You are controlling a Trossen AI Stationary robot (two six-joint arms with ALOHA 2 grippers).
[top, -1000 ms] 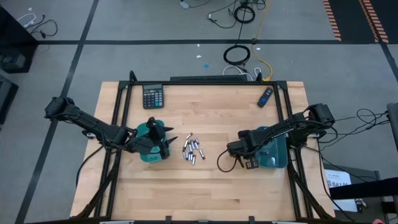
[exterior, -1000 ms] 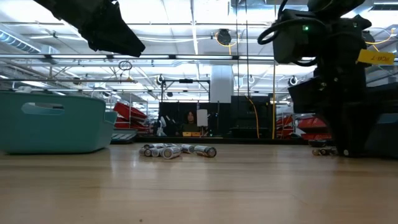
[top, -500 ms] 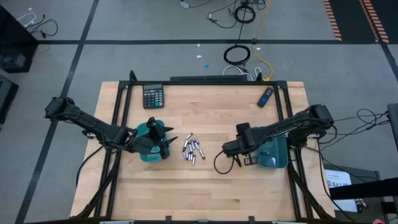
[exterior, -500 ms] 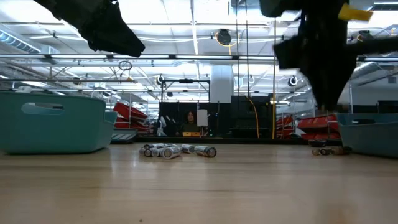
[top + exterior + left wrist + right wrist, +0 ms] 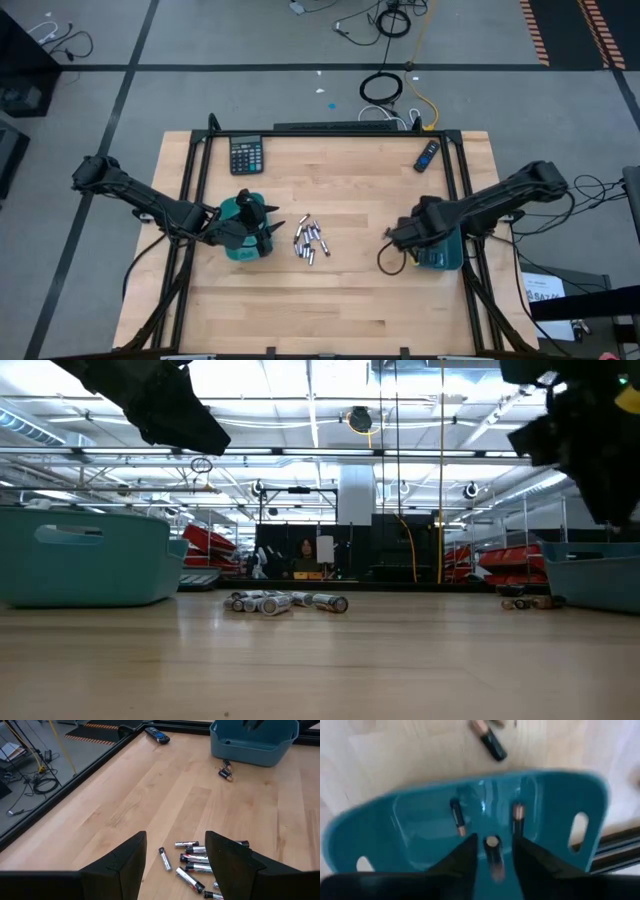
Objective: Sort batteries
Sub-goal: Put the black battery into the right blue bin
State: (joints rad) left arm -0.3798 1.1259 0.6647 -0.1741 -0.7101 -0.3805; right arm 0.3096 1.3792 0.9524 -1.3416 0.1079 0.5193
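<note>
Right gripper hangs over the right teal tray, fingers opening, one battery let go into it; two more batteries lie inside that tray. Left gripper sits spread wide over the left teal tray, just beside the loose pile of batteries mid-table, holding nothing

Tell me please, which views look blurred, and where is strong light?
Right wrist view: motion blur smears the teal tray and the battery between the right gripper fingers. Low view: bright ceiling lights leave both arms as dark silhouettes. Left wrist view: sharp, the batteries on the table are clear.
</note>
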